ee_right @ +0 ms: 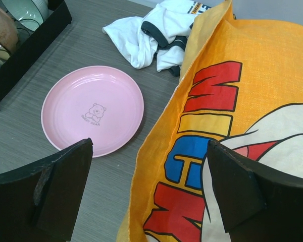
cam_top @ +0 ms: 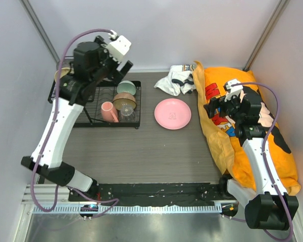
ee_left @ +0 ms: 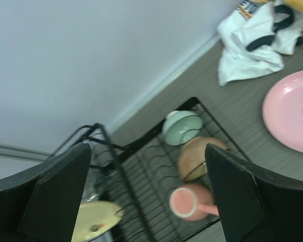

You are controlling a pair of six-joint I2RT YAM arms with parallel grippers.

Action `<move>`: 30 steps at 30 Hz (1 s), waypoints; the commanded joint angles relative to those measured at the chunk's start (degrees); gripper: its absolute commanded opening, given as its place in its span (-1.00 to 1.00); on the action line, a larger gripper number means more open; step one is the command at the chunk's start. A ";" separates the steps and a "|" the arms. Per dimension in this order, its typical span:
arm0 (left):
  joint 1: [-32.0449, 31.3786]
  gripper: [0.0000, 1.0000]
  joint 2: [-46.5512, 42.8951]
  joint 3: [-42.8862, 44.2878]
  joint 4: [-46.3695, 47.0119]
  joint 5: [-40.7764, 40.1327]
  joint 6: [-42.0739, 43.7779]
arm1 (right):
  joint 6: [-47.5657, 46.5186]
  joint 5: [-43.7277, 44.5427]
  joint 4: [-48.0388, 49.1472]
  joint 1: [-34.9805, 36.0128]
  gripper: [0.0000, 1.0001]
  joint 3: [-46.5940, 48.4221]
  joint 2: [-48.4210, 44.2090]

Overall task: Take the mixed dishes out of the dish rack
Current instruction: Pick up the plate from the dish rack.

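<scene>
Left hand (ee_left: pixel 146 199) hangs open over the rack (ee_left: pixel 141 171); right hand (ee_right: pixel 149 194) open too, bear-print plate (ee_right: pixel 93 108) ahead-left, caption SWEET BEAR.

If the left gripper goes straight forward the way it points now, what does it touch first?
Probably the back wall: the open left gripper aims at it, over the rack with the pink mug and the tan dish. Depth is hard to judge.

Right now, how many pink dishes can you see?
2: a plate flat on the table beside the rack, and a mug inside the rack. The left arm may hide more.
</scene>
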 commanded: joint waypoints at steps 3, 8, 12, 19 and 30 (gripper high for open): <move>6.10 0.99 -6.88 2.43 -5.79 -2.17 14.98 | 0.24 -2.19 1.09 -0.25 0.99 0.99 -1.32; 14.08 1.00 -9.00 2.25 -10.09 2.66 24.11 | 0.33 -2.72 1.00 -0.25 0.99 0.99 -1.15; 19.37 1.00 -9.53 2.08 -14.13 7.23 35.43 | 0.33 -3.07 0.91 -0.25 0.99 1.16 -0.88; 23.86 0.99 -5.14 5.85 -21.42 9.61 47.93 | 0.24 -3.07 0.47 -0.25 0.99 1.34 -0.44; 26.32 1.00 0.93 6.12 -23.11 8.39 61.83 | -0.37 -3.24 0.12 -0.25 0.99 1.43 0.17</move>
